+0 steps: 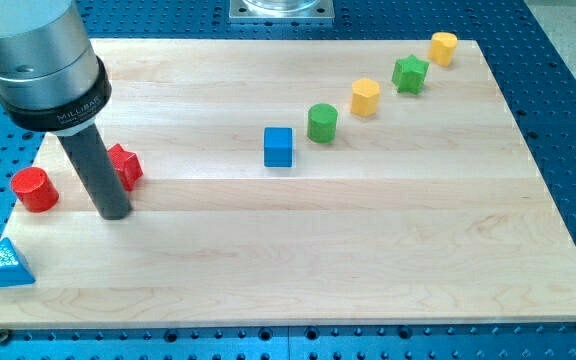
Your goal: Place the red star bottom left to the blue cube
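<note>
My tip (114, 212) rests on the table (368, 260) at the view's left; there are no jaws, only the rod. The red star (125, 165) sits just behind it, touching the rod's right side. The blue cube (279, 147) lies well to the right, so the star must likely be pushed rightward, stopping short below-left.
</note>
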